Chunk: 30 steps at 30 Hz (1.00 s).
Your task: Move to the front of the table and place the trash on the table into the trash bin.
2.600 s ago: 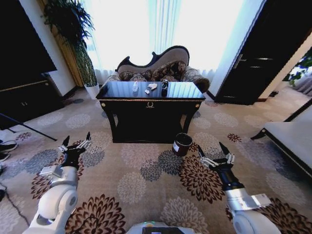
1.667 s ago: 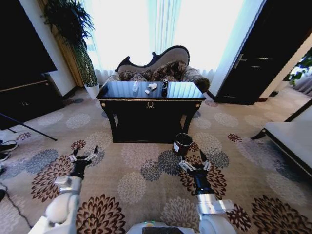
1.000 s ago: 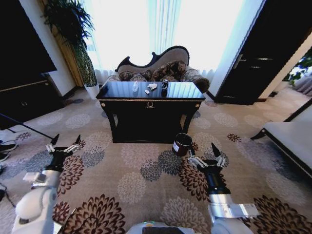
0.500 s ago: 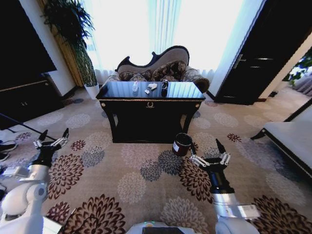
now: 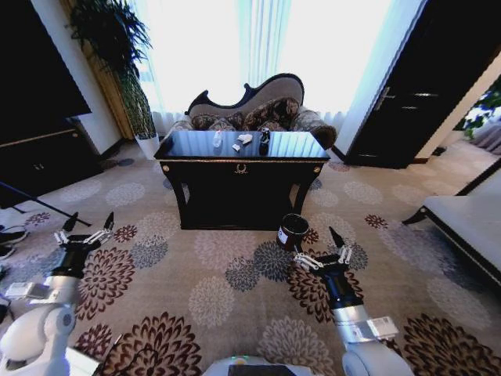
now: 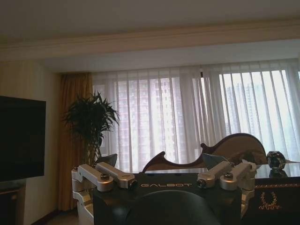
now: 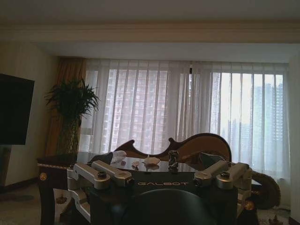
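Over the patterned carpet, well short of the table, both arms reach forward: left gripper spread wide, empty; right gripper likewise, just beside the trash bin. Trash lies on the tabletop.

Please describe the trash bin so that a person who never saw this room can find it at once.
Start at the glossy black table before the bright curtained window. On the patterned carpet by its front right leg stands the trash bin, a small dark cylinder. It is much shorter than the table and has a white label on its side.
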Motion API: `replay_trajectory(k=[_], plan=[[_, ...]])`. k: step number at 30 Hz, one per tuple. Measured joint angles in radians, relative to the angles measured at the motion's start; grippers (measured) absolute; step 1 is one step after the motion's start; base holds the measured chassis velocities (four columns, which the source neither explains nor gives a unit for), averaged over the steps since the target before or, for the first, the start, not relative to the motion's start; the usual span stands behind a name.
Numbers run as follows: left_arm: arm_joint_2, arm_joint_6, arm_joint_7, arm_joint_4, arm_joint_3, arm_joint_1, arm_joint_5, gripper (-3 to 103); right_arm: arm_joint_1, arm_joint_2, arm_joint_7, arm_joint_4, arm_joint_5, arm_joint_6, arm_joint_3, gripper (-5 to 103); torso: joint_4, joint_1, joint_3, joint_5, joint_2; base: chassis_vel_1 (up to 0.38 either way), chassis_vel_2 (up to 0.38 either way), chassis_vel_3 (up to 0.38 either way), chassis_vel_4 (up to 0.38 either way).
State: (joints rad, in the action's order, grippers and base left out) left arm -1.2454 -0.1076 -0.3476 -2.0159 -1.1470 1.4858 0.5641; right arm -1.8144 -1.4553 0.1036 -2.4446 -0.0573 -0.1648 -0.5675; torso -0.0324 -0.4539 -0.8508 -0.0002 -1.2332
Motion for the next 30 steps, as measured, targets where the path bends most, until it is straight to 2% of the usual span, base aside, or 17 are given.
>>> replay_trajectory(k=[5,12,30], plan=[[-0.002,-0.002,-0.008,-0.013,-0.005,0.007,-0.001,100,0.001,-0.011,-0.001,-0.010,-0.010,-0.001,0.003,100,-0.0001,0.000,0.000,0.0000,0.000,0.000,0.000,0.000,0.000],[-0.002,-0.024,-0.027,-0.028,-0.028,0.011,-0.012,100,-0.002,-0.027,-0.009,-0.018,-0.069,0.004,0.008,100,0.0000,0.000,0.000,-0.0001,0.000,-0.025,0.018,0.021,-0.028],[-0.006,-0.075,-0.086,-0.021,-0.032,0.016,-0.021,100,0.017,-0.055,-0.032,0.001,-0.049,0.011,0.008,100,-0.0001,0.000,0.000,0.0000,0.000,-0.124,0.113,0.123,-0.113]])
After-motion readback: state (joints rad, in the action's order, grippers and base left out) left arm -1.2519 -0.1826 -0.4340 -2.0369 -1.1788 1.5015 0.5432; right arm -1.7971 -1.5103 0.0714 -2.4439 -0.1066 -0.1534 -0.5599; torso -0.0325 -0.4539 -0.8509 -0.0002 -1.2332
